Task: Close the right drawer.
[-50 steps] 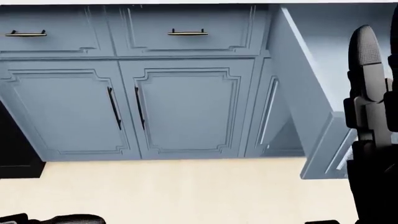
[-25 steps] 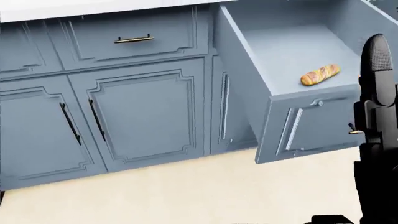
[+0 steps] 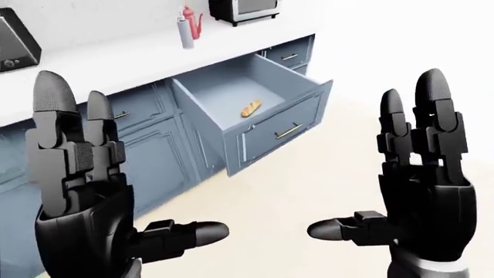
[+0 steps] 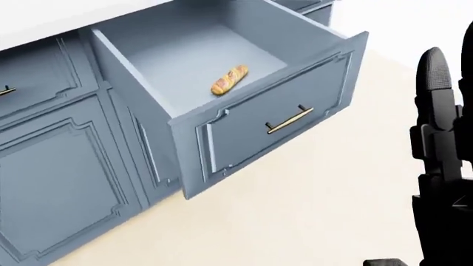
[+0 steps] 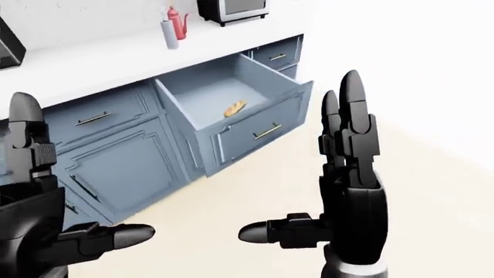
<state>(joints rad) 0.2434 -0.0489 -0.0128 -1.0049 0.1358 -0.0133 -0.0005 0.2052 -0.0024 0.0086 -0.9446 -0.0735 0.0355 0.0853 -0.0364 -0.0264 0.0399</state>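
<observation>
The right drawer (image 4: 277,119) of the blue-grey cabinet run is pulled far out; its front panel carries a brass bar handle (image 4: 289,120). A small baguette (image 4: 229,79) lies on the drawer floor. My left hand (image 3: 100,191) is raised at the left of the left-eye view, fingers spread, holding nothing. My right hand (image 3: 409,185) is raised at the right, open too, well short of the drawer (image 3: 262,116) and not touching it. In the head view only the right hand's fingers (image 4: 440,127) show, at the right edge.
A white counter (image 3: 116,63) tops the cabinets, with a red kettle and a grey bottle (image 3: 185,32), a microwave (image 3: 243,8) and a dark appliance (image 3: 15,37) on it. Closed doors and drawers (image 5: 116,150) lie left of the open drawer. Cream floor (image 4: 310,210) spreads below.
The whole head view has shifted: the camera swung right, so the cabinets slid left and the open drawer, first cut off at the right edge, now fills the middle.
</observation>
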